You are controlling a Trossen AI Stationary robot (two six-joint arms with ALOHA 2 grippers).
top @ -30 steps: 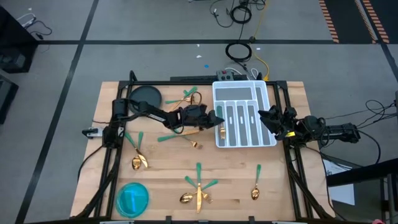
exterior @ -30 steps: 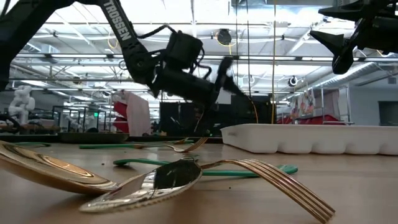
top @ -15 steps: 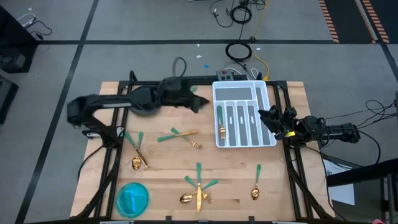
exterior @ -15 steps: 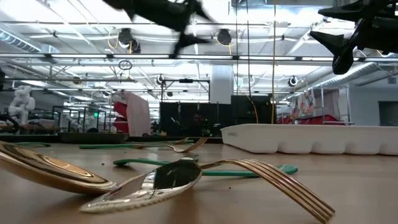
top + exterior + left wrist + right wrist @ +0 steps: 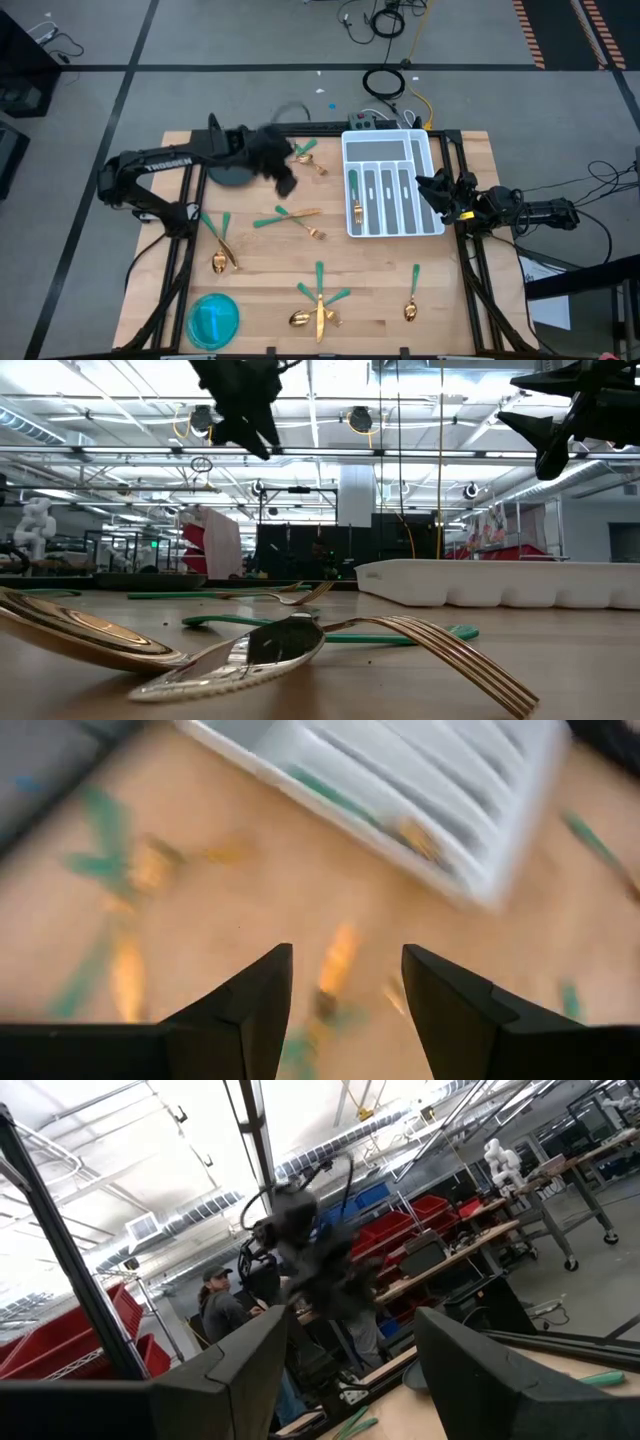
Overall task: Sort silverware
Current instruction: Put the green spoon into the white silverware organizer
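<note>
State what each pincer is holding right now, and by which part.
Nothing is held. The left pincer is open and empty above the table, near the dark plate. The right pincer is open and empty at the white tray's right edge.

"TROSSEN" on left arm (image 5: 165, 161) (white lettering)

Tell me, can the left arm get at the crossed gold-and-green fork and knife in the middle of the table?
Probably yes. The left gripper hangs empty, jaws open, just behind the crossed fork and knife, and nothing lies between them.
</note>
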